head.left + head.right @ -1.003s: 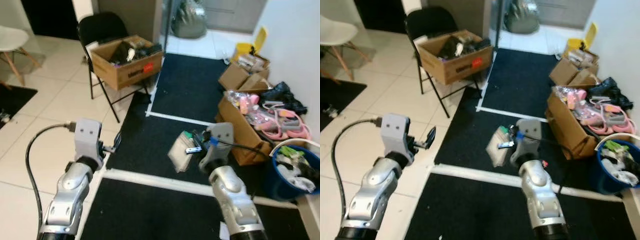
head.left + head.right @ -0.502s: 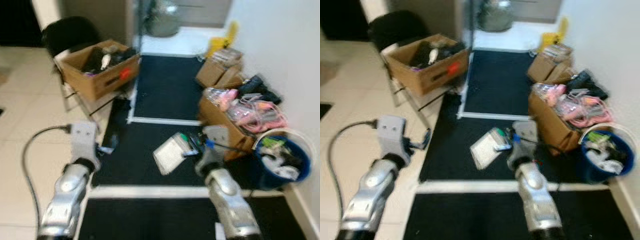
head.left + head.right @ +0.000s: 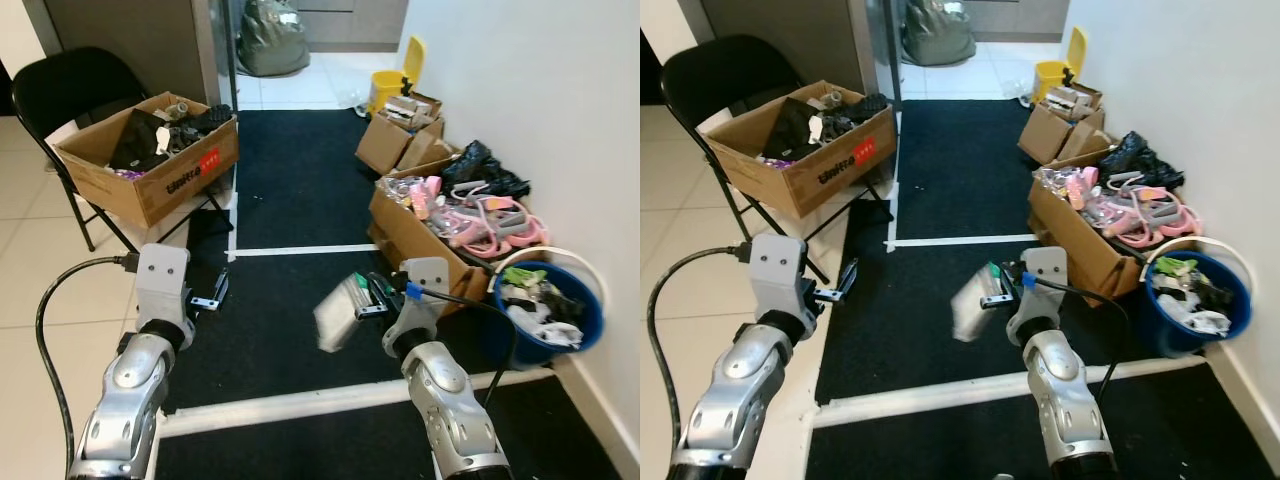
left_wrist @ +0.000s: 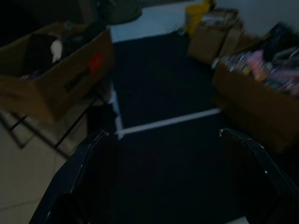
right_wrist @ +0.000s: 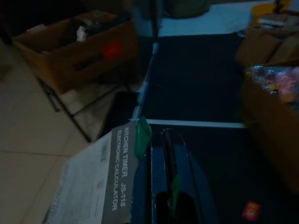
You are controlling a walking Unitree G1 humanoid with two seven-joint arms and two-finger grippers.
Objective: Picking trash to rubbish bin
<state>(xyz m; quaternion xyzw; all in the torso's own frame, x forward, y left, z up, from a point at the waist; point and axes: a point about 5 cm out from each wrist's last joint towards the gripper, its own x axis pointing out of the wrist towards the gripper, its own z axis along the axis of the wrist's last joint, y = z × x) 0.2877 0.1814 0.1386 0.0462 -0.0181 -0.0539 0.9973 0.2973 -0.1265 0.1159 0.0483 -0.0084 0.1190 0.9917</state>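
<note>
Right gripper (image 3: 372, 297): jaws pinching a flat kitchen-timer package (image 3: 338, 311), held above the black mat (image 3: 290, 190).
Left gripper (image 3: 212, 296): jaws spread, holding nothing, over the mat's left edge.
Blue rubbish bin (image 3: 584, 316): full, by the white wall, to the right of the package.
Cardboard boxes (image 3: 410, 232): along the wall.
Box on black folding chair (image 3: 60, 85): far left.

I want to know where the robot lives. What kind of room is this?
Probably a hallway or storage corner of a home: cardboard boxes of clutter stand along the wall, another box sits on a folding chair, and a blue bin holds trash.
</note>
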